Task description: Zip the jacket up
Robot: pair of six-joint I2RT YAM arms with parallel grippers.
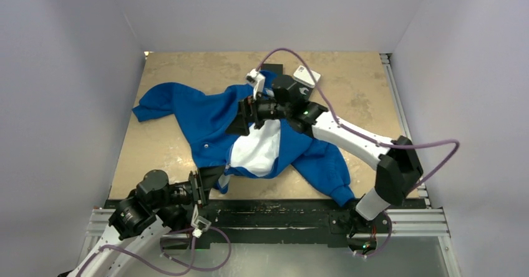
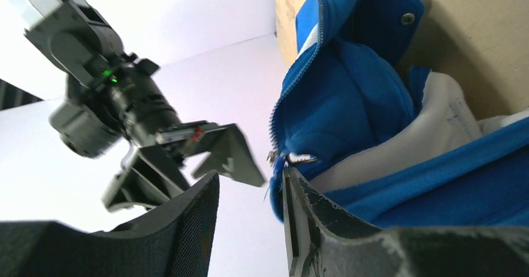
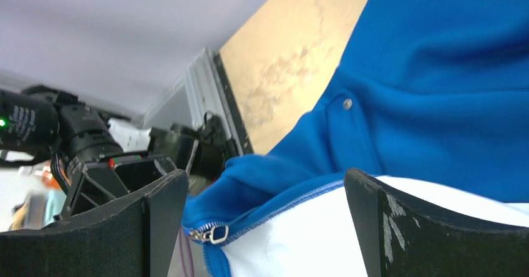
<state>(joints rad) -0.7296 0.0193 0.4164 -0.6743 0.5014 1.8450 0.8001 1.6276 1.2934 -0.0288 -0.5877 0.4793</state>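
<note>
White walls (image 1: pixel 75 71) close in the far side and both flanks of the cell. They surround a tan, mottled table (image 1: pixel 349 71) with a metal rail along its near edge.

The jacket (image 1: pixel 199 111) lies rumpled across the middle of the table, reaching from one gripper to the other. It is royal blue and open at the front, so a patch of white lining (image 1: pixel 259 149) shows between the two. One sleeve (image 1: pixel 146 108) trails away to the far left, and the other (image 1: pixel 330 171) runs under the right arm toward the near edge.

The right gripper (image 1: pixel 240 118) is held high over the middle of the jacket. Its jaws are spread wide with nothing pinched. In its wrist view, blue fabric and lining fill the gap between the fingers (image 3: pixel 374 221). The silvery zipper slider (image 3: pixel 212 233) lies just inside the left-hand finger.

The left gripper (image 1: pixel 209 178) is at the jacket's near hem. Its jaws are parted by a narrow gap (white wall shows through it). The hem edge lies against the inner face of one finger (image 2: pixel 299 214), but is not clamped. A small metal pull (image 2: pixel 293 158) hangs just above that fingertip, and the zipper teeth (image 2: pixel 293 71) run up and away from it.

A metal snap (image 3: pixel 347 103) sits on the blue cloth beyond the right gripper's fingers.

A small white box (image 1: pixel 307 75) rests on the table past the right gripper's wrist.
</note>
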